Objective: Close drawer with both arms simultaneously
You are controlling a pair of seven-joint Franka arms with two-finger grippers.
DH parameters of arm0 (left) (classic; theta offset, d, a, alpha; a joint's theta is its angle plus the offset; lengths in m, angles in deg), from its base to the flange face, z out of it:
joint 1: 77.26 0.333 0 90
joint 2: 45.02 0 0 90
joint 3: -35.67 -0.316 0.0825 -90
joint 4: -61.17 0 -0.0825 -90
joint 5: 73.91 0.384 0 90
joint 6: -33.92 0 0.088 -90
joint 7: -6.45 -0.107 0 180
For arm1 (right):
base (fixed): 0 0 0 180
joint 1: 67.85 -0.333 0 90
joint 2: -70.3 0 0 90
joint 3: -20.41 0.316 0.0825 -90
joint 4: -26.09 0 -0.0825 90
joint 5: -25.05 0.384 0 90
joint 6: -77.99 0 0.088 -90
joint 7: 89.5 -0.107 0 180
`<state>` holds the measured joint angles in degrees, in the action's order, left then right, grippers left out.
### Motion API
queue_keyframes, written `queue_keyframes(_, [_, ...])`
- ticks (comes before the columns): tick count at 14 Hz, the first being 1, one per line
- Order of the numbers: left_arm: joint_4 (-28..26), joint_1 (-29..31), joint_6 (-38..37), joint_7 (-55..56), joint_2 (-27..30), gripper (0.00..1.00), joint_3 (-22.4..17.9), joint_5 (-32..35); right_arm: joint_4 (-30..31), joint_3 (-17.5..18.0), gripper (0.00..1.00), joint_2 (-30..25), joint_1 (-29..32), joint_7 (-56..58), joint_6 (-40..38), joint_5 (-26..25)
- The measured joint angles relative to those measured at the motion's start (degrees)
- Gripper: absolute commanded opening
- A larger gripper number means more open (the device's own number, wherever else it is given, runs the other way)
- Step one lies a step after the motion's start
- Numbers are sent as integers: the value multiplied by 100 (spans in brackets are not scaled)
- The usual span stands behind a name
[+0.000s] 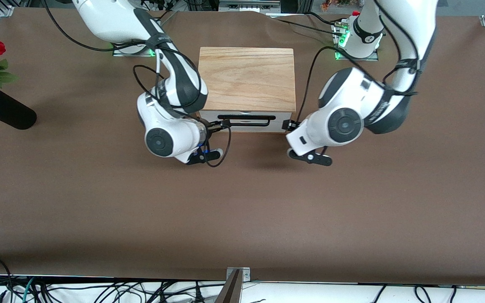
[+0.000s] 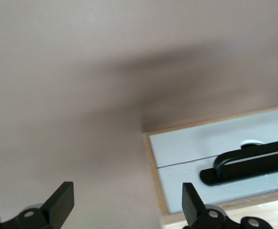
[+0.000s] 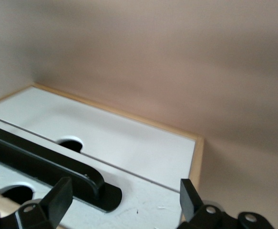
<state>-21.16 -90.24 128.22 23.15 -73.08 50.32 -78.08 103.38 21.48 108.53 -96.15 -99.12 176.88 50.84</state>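
A big brown table (image 1: 99,202) holds a light wood box (image 1: 246,78) in the middle, near the robot bases. The drawer (image 1: 246,122) sits in the front of the box, on the side nearer the front camera. Its white panel looks about level with the box front. A thin black handle (image 1: 246,120) runs across it.

The right gripper (image 1: 224,123) is at the handle's end toward the right arm's end of the table, right by the white panel. Its fingers (image 3: 57,198) are spread wide with nothing between them.

The left gripper (image 1: 288,125) is at the drawer's corner toward the left arm's end. Its fingers (image 2: 62,202) are spread wide too, holding nothing
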Motion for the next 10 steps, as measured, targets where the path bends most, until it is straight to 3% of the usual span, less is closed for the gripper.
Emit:
queue_keyframes(4, [15, 364, -24, -12, 499, 100, -14, 569, -463, -60, 100, -36, 306, 179, 61, -795])
queue_keyframes(8, [20, 969, -28, -471, 823, 100, -55, 616, -719, -517, 100, -39, 369, 224, 257, -1655])
queue_keyframes(10, [12, 1066, -45, -841, 1056, 100, -310, 616, -869, -713, 100, -41, 390, 244, 458, -1947])
